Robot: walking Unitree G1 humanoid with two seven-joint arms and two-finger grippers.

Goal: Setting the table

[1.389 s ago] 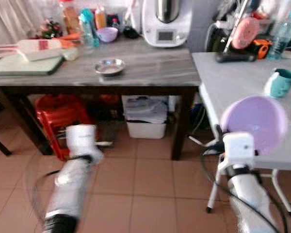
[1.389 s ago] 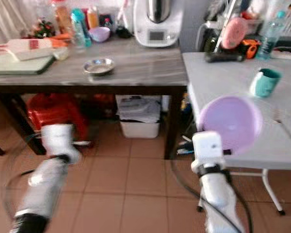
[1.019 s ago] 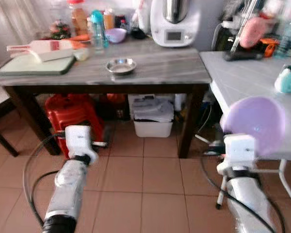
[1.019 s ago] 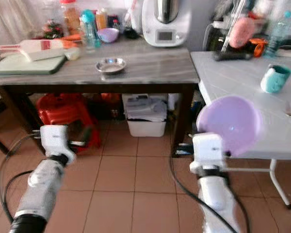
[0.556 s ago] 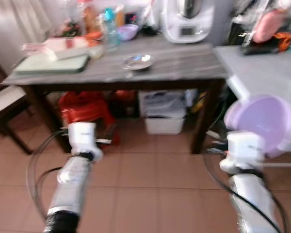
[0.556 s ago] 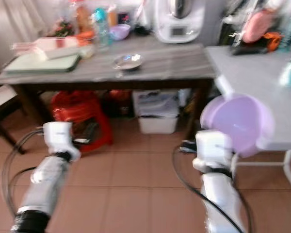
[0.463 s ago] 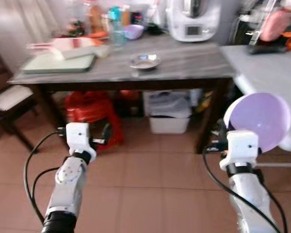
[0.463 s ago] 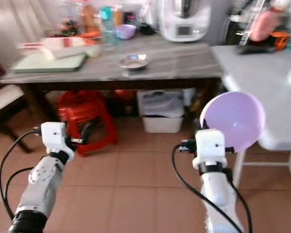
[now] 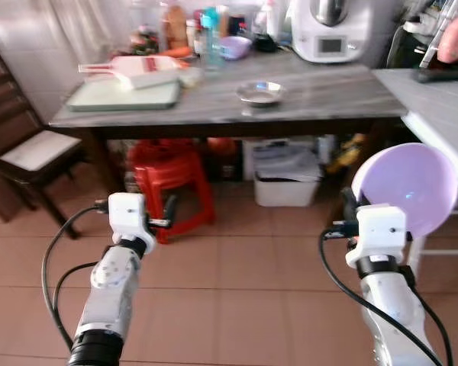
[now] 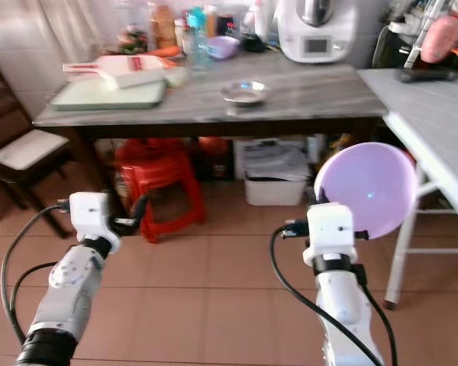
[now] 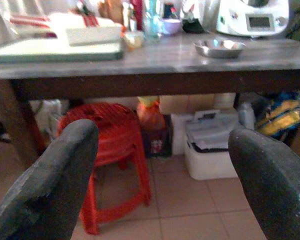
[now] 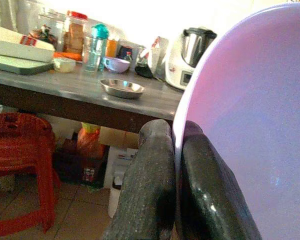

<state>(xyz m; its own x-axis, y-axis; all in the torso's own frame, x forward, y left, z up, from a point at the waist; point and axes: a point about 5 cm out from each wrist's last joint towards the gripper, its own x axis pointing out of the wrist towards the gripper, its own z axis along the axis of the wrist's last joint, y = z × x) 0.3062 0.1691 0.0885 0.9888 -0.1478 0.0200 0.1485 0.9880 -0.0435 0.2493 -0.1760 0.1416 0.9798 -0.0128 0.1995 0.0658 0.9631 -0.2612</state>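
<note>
The right claw point(image 12: 174, 165) is clamped on the rim of a lilac plate point(image 9: 404, 188) — its two black fingers point(image 12: 152, 185) pinch the edge between them, and the plate stands upright on its edge, hollow face turned toward the camera. In the head views it sits at about 3 o'clock, held above the tiled floor point(image 9: 237, 282) just beside the near corner of the white tabletop point(image 9: 435, 107).

The left claw point(image 11: 162, 165) is spread wide with nothing between its fingers; that arm reaches forward at about 8 o'clock, level with a red plastic stool point(image 9: 170, 177) under the grey tabletop point(image 9: 214, 107).

On the grey tabletop, toward 12 o'clock, a small steel dish point(image 9: 261, 92) lies alone near the front edge. Behind it, at 1 o'clock, stands a white kitchen machine point(image 9: 328, 30); at 11 o'clock lie a pale green cutting board point(image 9: 122, 94) with a white and red box point(image 9: 141, 69) on it, and a cluster of bottles point(image 9: 198, 27) with a small purple bowl point(image 9: 235, 47) — all well apart from the plate. A white bin point(image 9: 286, 179) stands under the tabletop, and a dark wooden chair point(image 9: 19, 145) is at 9 o'clock.
</note>
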